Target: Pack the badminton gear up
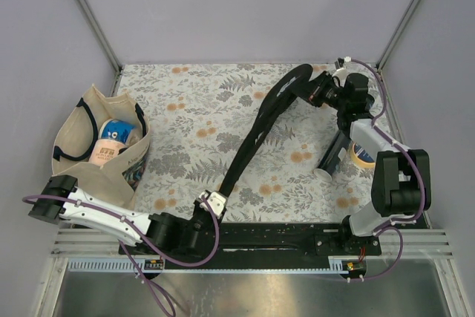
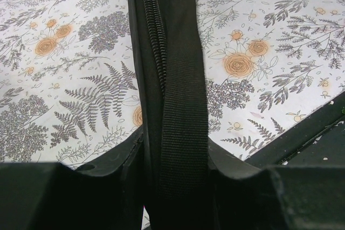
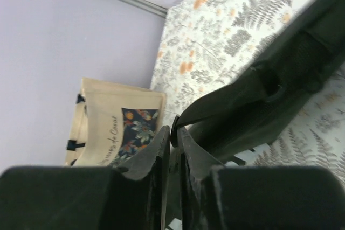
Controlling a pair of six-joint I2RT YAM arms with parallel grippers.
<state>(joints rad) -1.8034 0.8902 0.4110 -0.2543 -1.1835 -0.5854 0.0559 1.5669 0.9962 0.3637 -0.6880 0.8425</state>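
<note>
The long black racquet cover (image 1: 252, 139) stands on edge, stretched diagonally across the floral table between my two grippers. My left gripper (image 1: 210, 202) holds its near end. In the left wrist view that gripper (image 2: 175, 160) is shut on the cover's webbing strap (image 2: 180, 79), beside the zipper (image 2: 151, 36). My right gripper (image 1: 315, 90) is at the far end. Seen from the right wrist, it (image 3: 173, 130) is pinched shut on a thin edge of the cover (image 3: 280, 95). A black tube (image 1: 332, 155) lies on the table by the right arm.
A beige tote bag (image 1: 96, 146) with dark handles stands open at the left with packages inside, and also shows in the right wrist view (image 3: 116, 127). A tape roll (image 1: 362, 154) lies next to the tube. Grey walls close the table on three sides.
</note>
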